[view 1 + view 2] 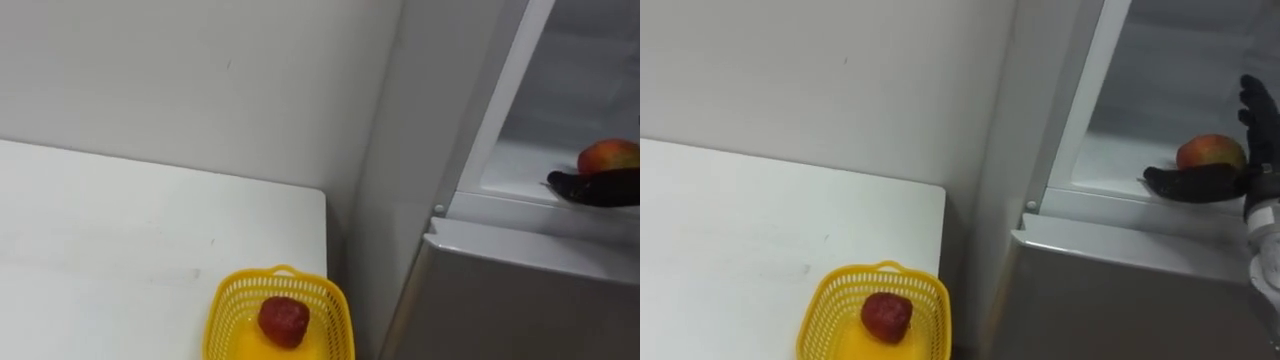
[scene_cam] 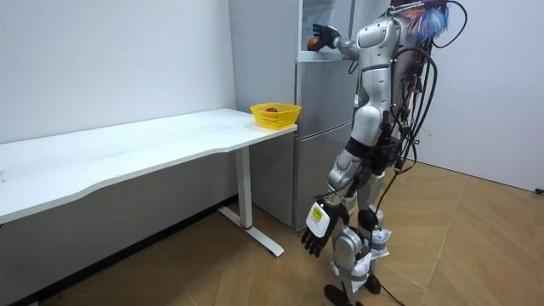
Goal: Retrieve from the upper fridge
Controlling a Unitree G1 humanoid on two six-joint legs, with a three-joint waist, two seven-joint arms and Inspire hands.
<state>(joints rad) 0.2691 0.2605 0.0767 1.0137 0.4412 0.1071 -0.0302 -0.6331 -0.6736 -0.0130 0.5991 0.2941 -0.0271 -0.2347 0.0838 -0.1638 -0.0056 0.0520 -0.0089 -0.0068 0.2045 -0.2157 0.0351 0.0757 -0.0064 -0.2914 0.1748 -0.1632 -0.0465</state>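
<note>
A red-and-yellow apple [image 1: 1210, 150] lies on the white floor of the open upper fridge compartment [image 1: 1110, 165]. My right hand [image 1: 1200, 183] reaches in from the right. Its thumb lies along the front of the apple and its fingers [image 1: 1260, 110] stand straight up on the apple's right side, not closed on it. In the room view I stand in front of the fridge [image 2: 319, 127] with that arm raised to the compartment. My left hand [image 2: 321, 228] hangs relaxed beside my leg, holding nothing.
A yellow mesh basket [image 1: 830, 290] with a red fruit [image 1: 886, 316] in it sits on the corner of the white table [image 1: 120, 220], just left of the fridge. The shut lower fridge door [image 1: 520, 290] is below my arm. A white wall runs behind the table.
</note>
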